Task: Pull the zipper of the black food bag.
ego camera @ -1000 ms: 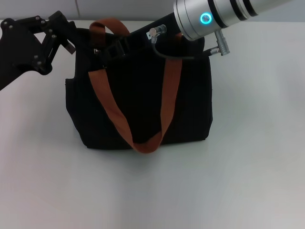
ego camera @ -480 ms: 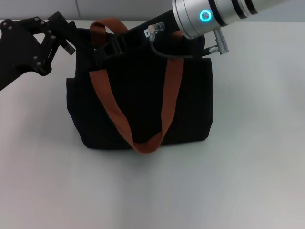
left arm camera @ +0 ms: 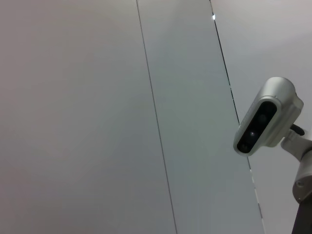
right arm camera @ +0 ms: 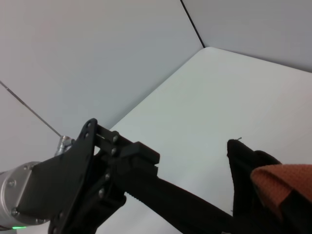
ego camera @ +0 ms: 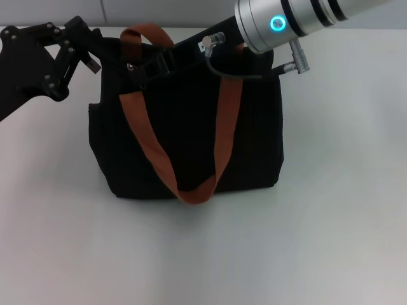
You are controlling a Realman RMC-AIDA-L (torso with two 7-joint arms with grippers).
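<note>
Now, bag: black food bag (ego camera: 191,133) upright on the surface (ego camera: 318,222).
Left hand (ego camera: 95,56): clamped on bag's top corner.
Right hand (ego camera: 149,67): at the top edge — my grip, cannot tell.

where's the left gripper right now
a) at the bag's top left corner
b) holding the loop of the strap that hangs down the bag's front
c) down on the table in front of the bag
a: in the head view the left gripper is up at the top left corner of the black bag, far from the hanging strap loop.
</note>
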